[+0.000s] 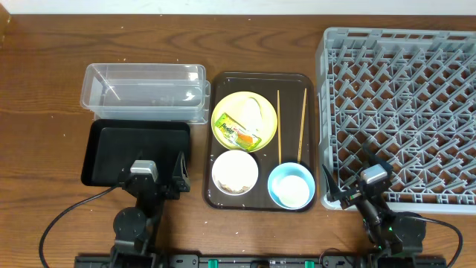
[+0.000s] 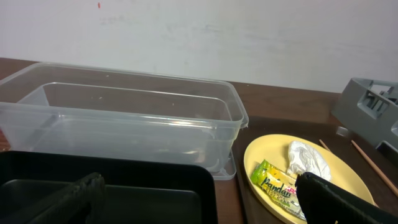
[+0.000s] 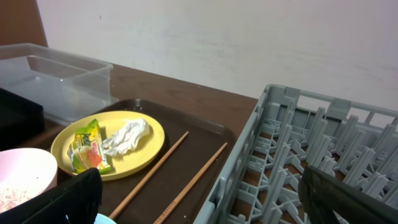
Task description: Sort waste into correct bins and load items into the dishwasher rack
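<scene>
A yellow plate (image 1: 245, 120) on the brown tray holds a green-and-orange wrapper (image 1: 238, 135) and crumpled white paper (image 1: 251, 112); they also show in the left wrist view (image 2: 273, 182) and right wrist view (image 3: 87, 148). A white bowl (image 1: 235, 173) holds rice scraps. A light blue bowl (image 1: 291, 185) sits beside it. Two chopsticks (image 1: 280, 126) (image 1: 301, 125) lie on the tray. The clear tub (image 1: 145, 89) and black bin (image 1: 134, 152) stand at left, the grey rack (image 1: 401, 112) at right. My left gripper (image 1: 158, 179) is open over the black bin's near edge. My right gripper (image 1: 357, 190) is open over the rack's near left corner.
The dark brown serving tray (image 1: 260, 201) lies between the bins and the rack. A white wall stands behind the table in the wrist views. Cables loop outward from both arms to the near table edge.
</scene>
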